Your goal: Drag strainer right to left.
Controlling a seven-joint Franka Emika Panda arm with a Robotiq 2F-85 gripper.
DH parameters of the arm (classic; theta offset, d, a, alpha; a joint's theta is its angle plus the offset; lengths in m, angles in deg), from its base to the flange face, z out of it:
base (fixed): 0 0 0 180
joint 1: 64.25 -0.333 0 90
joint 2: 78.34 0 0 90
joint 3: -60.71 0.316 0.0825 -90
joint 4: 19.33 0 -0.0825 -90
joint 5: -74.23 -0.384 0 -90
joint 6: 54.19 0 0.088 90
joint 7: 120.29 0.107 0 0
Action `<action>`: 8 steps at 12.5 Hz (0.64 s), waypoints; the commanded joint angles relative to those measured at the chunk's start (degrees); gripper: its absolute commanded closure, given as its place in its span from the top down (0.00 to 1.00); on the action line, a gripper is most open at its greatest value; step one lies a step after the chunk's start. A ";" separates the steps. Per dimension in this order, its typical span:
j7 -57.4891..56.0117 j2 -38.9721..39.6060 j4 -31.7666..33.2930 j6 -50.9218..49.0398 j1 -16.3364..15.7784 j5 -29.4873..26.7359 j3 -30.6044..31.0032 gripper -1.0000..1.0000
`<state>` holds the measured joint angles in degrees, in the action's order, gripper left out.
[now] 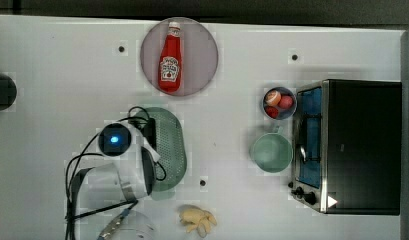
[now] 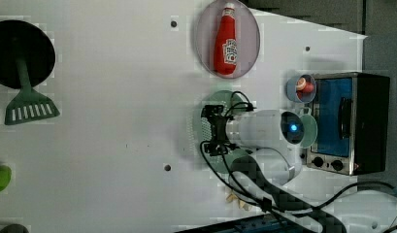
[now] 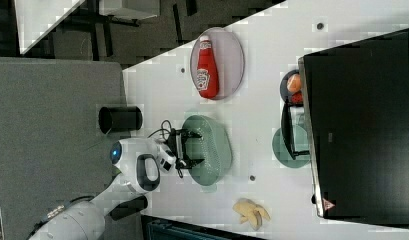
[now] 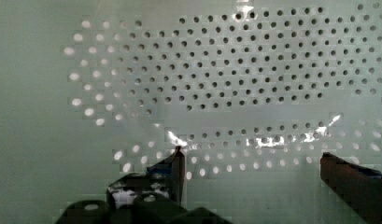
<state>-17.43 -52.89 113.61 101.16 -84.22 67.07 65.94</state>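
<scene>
The arm is right down in the pale green oblong plastic strainer (image 1: pixel 171 147) with the dotted, perforated bottom, which sits near the middle of the white table (image 1: pixel 57 60), just below the round grey plate (image 1: pixel 202 55) carrying the red ketchup bottle (image 1: pixel 170 57) in the top view. The black two-fingered gripper (image 3: pixel 189 148) hangs over the strainer's edge in the right view, and the jaws stand apart: the wrist view shows the two dark fingers (image 4: pixel 174 168) spread wide, with the perforated floor (image 4: pixel 235 74) close beneath and plain between them. Nothing is clamped.

How far along? My read is that the strainer lies well apart from the round pale green cup (image 1: pixel 271 152) and the black toaster oven (image 1: pixel 357 145) on the top view's right, and sits left of centre there, so a good part of the drag could already be behind us. Equally, plenty of bare table stretches away on the top view's left, so there may be more ground to cover. Whether the fingertips actually press on the plastic I can't tell. What looks left: hold contact inside the basin and keep sliding, without tipping the light shell.
</scene>
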 commanded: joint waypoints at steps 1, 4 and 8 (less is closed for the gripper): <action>6.51 1.11 -3.67 -0.63 -2.45 -1.02 0.19 1.00; 8.09 3.39 -8.13 -2.80 -4.66 -2.05 0.21 1.00; 8.19 5.84 -13.50 -5.48 -7.45 -4.23 0.21 1.00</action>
<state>-11.95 -48.01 102.42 95.17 -89.44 63.18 64.83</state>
